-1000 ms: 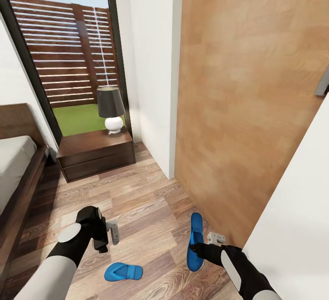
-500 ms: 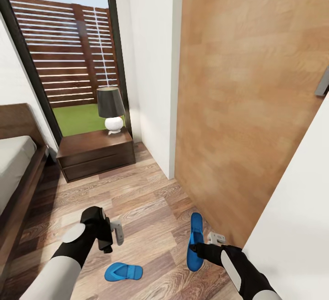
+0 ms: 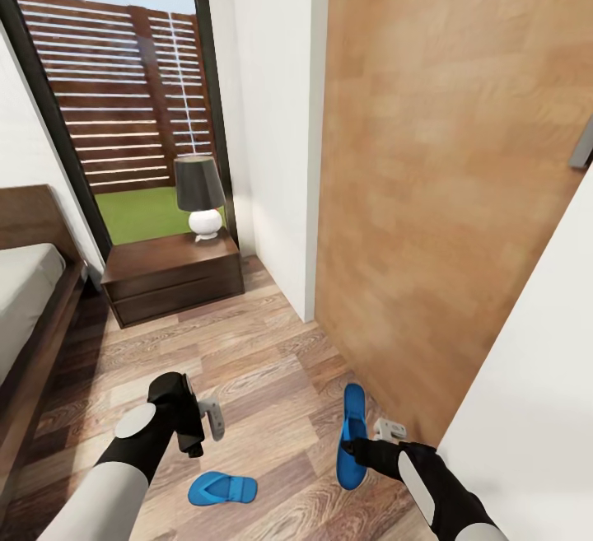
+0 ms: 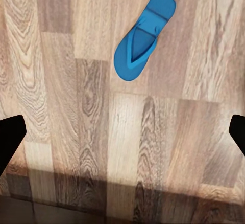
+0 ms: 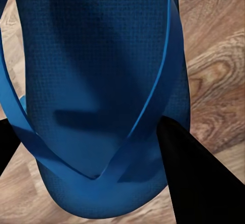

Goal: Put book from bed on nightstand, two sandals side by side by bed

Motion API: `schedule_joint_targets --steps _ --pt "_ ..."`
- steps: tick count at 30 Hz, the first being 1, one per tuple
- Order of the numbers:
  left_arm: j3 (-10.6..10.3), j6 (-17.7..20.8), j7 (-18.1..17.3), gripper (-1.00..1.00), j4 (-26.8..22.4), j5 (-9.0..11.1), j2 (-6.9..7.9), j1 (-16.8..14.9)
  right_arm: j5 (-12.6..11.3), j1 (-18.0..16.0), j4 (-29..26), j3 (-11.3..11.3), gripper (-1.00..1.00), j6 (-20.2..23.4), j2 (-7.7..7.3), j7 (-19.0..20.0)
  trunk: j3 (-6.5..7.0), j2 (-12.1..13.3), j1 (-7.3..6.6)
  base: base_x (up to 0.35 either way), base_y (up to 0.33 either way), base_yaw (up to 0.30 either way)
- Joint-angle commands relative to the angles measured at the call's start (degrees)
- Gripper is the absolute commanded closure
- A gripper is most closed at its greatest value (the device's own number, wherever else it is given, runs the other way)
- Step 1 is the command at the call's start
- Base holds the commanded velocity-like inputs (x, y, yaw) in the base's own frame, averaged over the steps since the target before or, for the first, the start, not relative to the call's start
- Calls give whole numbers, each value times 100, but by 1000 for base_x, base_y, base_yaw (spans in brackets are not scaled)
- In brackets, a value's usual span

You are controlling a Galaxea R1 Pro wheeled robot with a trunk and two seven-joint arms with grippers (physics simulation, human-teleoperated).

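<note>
Evidently the sandal step is in hand: the right gripper (image 3: 356,445) has its jaws clamped on one blue sandal (image 3: 353,436) at lower right, by the wooden door (image 3: 445,195). The left gripper (image 3: 206,428), jaws open, hovers above the other sandal (image 3: 222,489) on the floor (image 3: 263,376); next it likely must descend. The right wrist view shows the sandal's strap (image 5: 153,116) pinched.

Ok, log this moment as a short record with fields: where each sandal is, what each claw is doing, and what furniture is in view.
sandal by the door: held up off the floor beside the wooden door, at the right claw; right wrist view shows a finger under its strap
other sandal: flat on the floor, free
left claw: open, above the floor, the free sandal ahead of it
nightstand: by the window, lamp on top
bed: at the view's left edge
</note>
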Motion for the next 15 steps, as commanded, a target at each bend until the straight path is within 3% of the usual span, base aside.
schedule_joint_targets --steps 1,15 --pt "17 57 -35 -100 -6 -17 -7 -4 -34 -2 -8 1 100 32 0 -9 -24 -44 22 0 0 0" --pt "17 61 -40 -100 2 -19 -13 -3 -34 -2 -8 1 100 32 3 -6 -275 -606 329 0 0 0"
